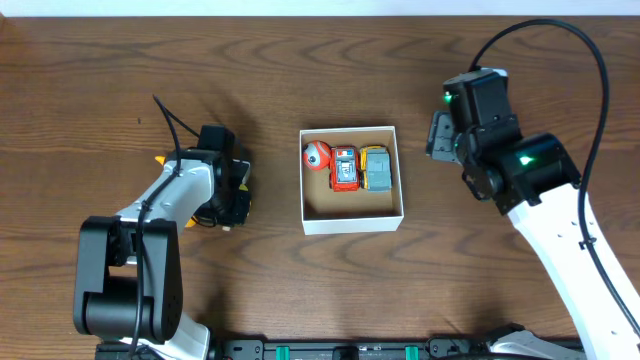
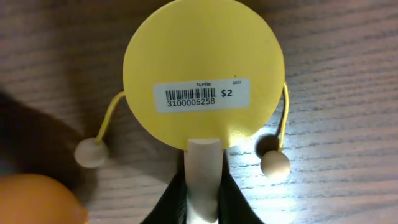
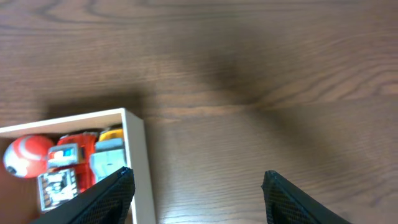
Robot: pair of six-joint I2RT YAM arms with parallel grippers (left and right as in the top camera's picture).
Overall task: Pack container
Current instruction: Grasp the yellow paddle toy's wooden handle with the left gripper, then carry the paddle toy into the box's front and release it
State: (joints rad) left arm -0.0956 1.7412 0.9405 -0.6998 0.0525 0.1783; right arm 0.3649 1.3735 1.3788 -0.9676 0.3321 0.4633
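Presently clenched on the yellow drum, left hand should let it go on the table beside the container; right hand released.

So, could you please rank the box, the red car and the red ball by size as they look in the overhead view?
The box, then the red car, then the red ball, only slightly smaller than the car.

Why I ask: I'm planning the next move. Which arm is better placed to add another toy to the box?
Left, probably. The left tool grips the yellow drum by its handle, while the right tool hangs open and empty beside the box.
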